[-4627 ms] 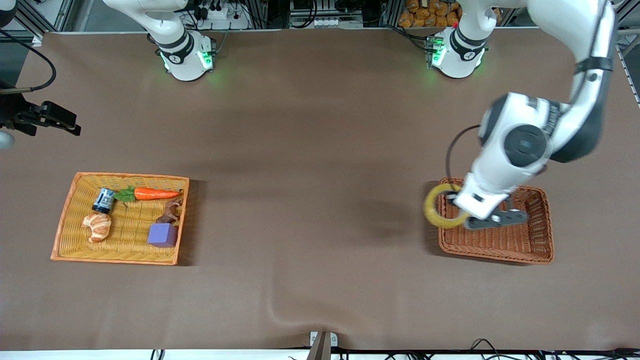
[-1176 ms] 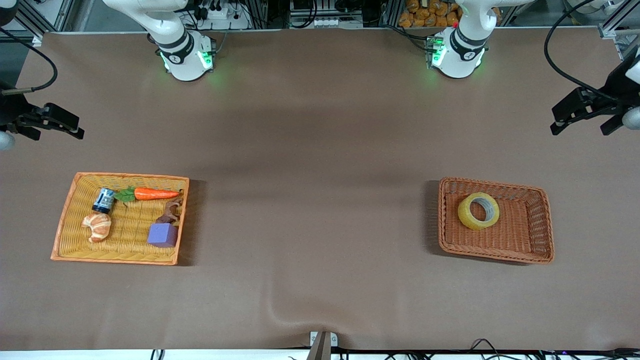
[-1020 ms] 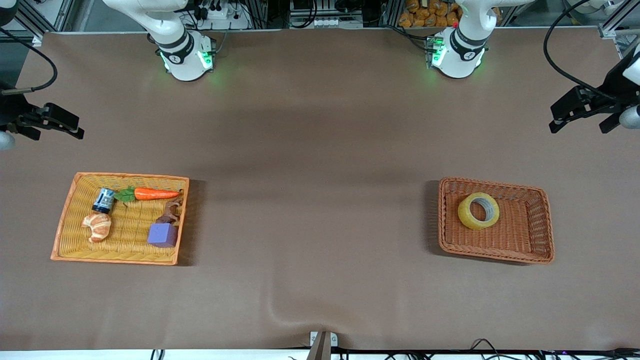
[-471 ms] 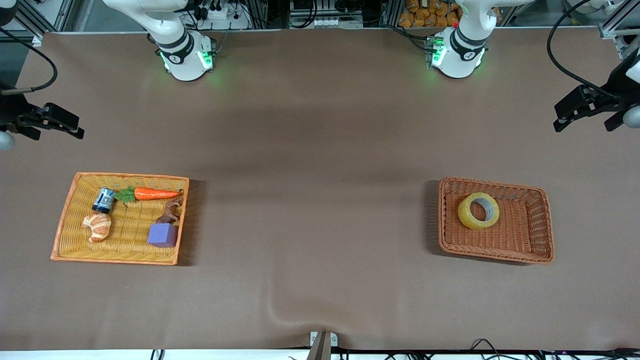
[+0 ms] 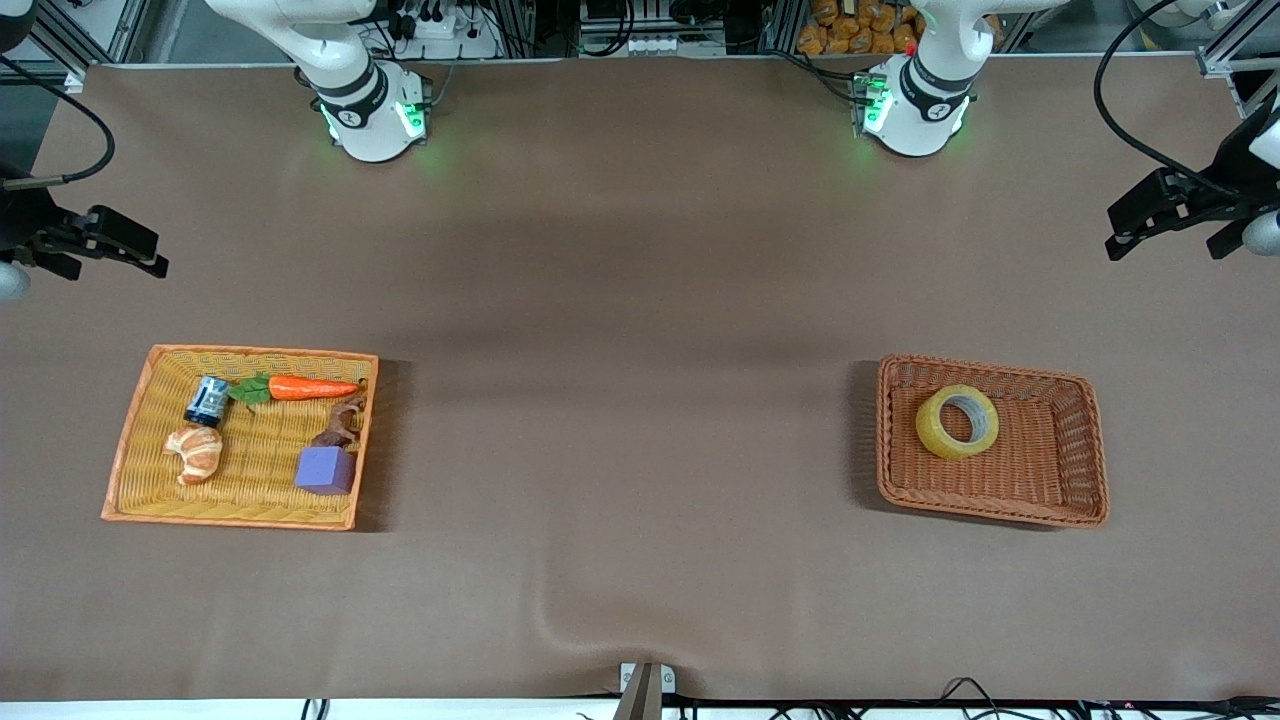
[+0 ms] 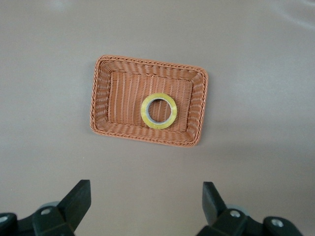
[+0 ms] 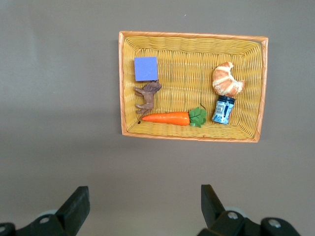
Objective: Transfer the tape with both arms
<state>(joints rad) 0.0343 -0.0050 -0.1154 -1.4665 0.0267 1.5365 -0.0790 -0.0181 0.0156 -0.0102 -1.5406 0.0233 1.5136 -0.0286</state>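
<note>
Tape, yellow ring with grey-brown core, lying flat in brown wicker basket toward left arm's end of table; released by left gripper. Left gripper raised over bare table at that same end, fingers spread wide, empty. Right gripper raised over table at right arm's end, fingers likewise spread, empty. Yellow wicker tray at right arm's end, holding carrot, croissant, purple cube, small blue-labelled jar and brown animal figure.
</note>
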